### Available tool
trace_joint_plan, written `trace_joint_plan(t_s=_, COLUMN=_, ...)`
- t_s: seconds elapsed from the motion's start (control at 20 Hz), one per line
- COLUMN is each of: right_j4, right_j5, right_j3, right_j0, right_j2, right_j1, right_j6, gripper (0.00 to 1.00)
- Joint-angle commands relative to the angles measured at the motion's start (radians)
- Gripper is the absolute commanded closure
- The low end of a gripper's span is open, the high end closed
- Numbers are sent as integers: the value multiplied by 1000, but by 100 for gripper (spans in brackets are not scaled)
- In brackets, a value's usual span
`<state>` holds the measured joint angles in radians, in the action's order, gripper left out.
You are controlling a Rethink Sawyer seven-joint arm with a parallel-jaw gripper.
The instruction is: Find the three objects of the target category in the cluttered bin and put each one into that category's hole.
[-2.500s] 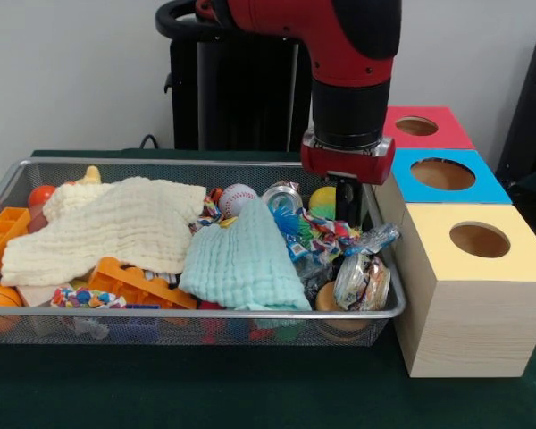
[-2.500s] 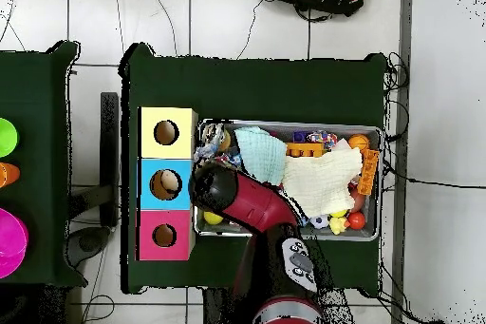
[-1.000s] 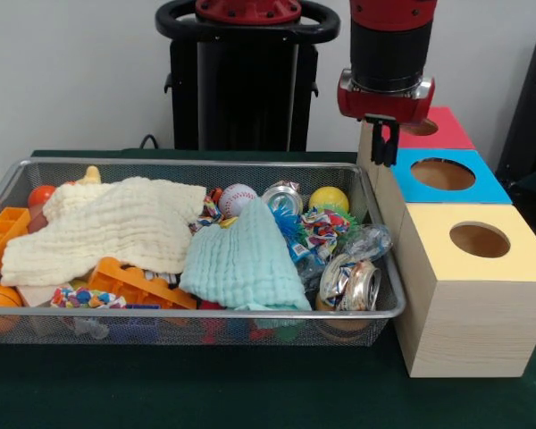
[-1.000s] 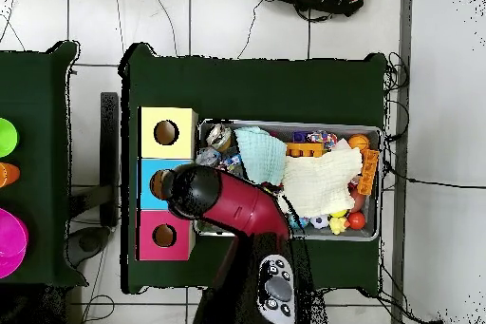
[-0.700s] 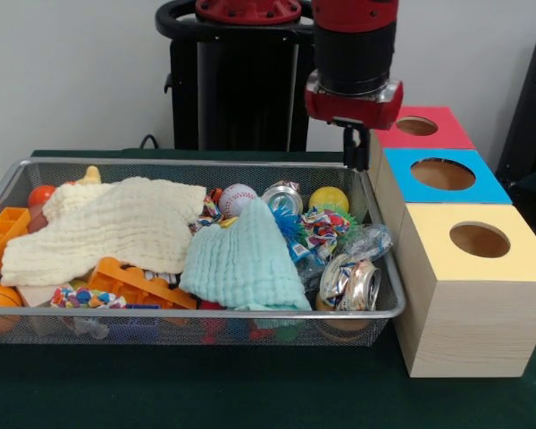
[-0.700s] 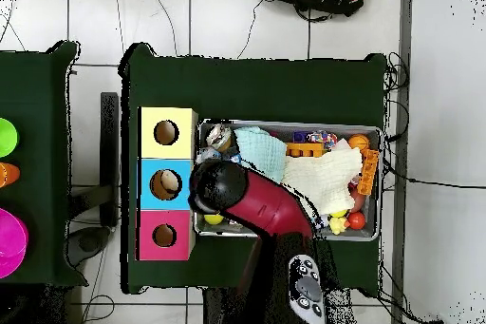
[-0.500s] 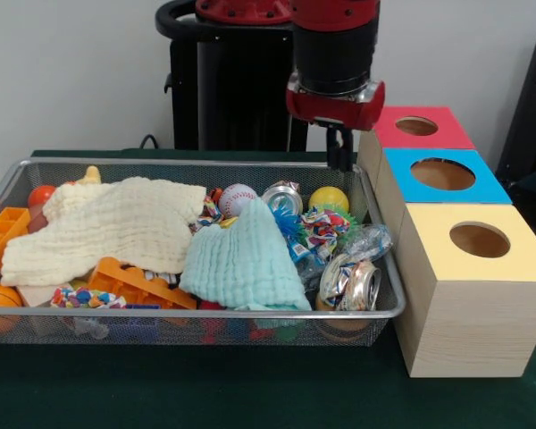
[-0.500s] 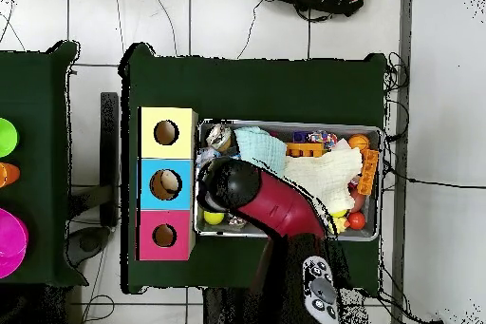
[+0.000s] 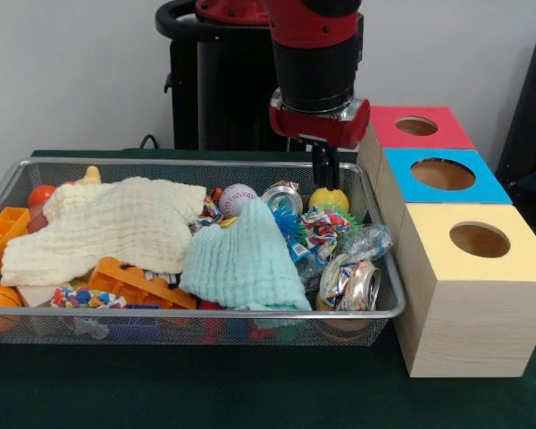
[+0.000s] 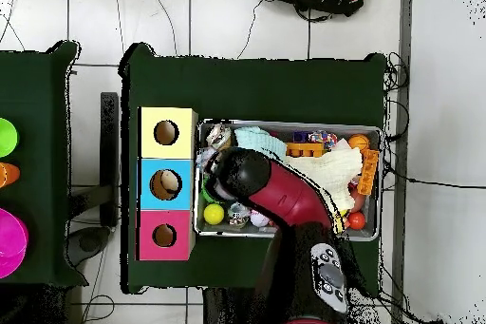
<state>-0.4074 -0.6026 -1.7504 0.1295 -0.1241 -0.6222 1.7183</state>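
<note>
The wire mesh bin is full of clutter; its rim also shows in the overhead view. One multicoloured rope bundle lies at the bin's right, next to the teal cloth. A second peeks out between the cream cloth and the baseball. A third lies at the front left and also shows in the overhead view. My gripper hangs shut and empty above the right-hand bundle, in front of a yellow ball. The blue-topped box's hole is to the gripper's right; it also shows in the overhead view.
A cream cloth and a teal cloth cover much of the bin. Orange plastic pieces, a baseball and crinkly wrappers lie around them. The red-topped hole and the yellow-topped hole flank the blue one.
My gripper rose out of the bin's right end with nothing in it and moved left, to in front of the yellow ball. The wrappers at the front right have shifted.
</note>
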Motion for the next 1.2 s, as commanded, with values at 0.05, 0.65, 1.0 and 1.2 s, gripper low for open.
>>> trace_joint_plan(t_s=0.05, right_j4=-41, right_j5=14, right_j3=75, right_j0=-28, right_j2=82, right_j1=66, right_j6=231, gripper=100)
trace_joint_plan(t_s=0.65, right_j4=-67, right_j5=33, right_j3=62, right_j0=-11, right_j2=101, right_j1=69, right_j6=200, gripper=0)
trace_joint_plan(t_s=1.0, right_j4=-79, right_j5=29, right_j3=39, right_j0=9, right_j2=119, right_j1=61, right_j6=176, gripper=0)
trace_joint_plan(t_s=1.2, right_j4=-80, right_j5=30, right_j3=36, right_j0=4, right_j2=118, right_j1=64, right_j6=182, gripper=0)
